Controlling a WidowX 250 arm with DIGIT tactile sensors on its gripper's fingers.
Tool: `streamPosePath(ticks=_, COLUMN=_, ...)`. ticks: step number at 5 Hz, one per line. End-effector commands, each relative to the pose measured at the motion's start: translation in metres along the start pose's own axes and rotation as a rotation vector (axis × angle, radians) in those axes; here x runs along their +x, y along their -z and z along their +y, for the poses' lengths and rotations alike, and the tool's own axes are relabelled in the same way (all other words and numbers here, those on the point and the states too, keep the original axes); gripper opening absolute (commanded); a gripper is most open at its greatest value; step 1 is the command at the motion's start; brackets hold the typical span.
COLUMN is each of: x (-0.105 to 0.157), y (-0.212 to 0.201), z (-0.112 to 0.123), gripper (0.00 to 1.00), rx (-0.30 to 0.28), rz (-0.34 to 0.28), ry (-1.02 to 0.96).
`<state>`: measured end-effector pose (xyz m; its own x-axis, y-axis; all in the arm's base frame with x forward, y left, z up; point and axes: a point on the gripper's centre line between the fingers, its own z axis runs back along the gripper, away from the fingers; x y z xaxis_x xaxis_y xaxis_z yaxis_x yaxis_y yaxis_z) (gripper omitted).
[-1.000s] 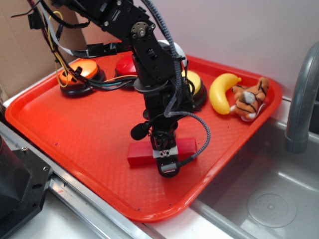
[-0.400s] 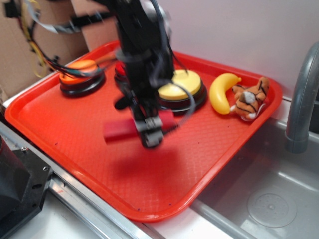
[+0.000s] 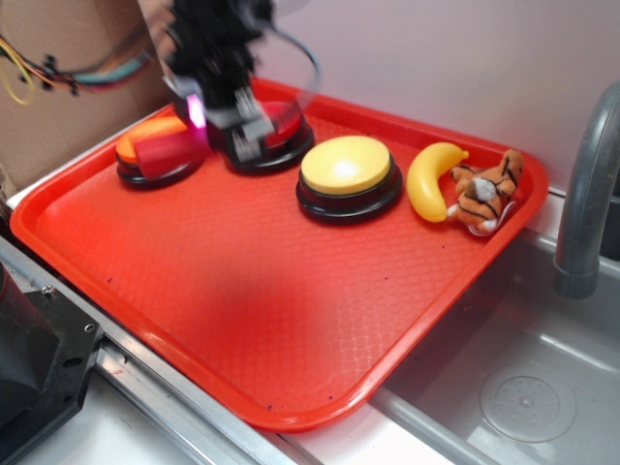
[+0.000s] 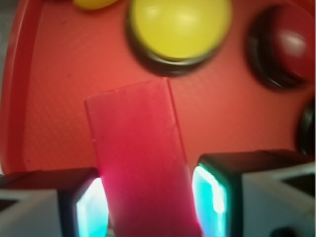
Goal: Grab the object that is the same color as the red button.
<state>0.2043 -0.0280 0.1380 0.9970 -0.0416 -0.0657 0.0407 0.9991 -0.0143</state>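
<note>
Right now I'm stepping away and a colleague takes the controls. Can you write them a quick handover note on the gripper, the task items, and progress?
Gripper: shut on the flat matte red rectangular block, one pad on each long side.
Block: lifted off the large red plastic tray, held up near the tray's back-left buttons.
Round glossy red dome button: on the tray, partly hidden by the arm, beside the yellow dome button.
Done: the colour-matching block is grabbed and raised.
Left: probably nothing but keeping the grip.

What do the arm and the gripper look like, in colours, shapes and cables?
The arm is black and blurred in the exterior view. Coloured wires run from it to the left. The gripper has grey, blocky fingers with black upper edges, and their inner pads glow cyan.
</note>
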Motion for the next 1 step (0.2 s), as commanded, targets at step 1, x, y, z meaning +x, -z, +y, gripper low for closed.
streamPosePath(ticks=1, x=-0.0129, y=-0.0393, z=0.0262, gripper=0.0, rx=-0.021, rz=-0.128, ry=-0.172)
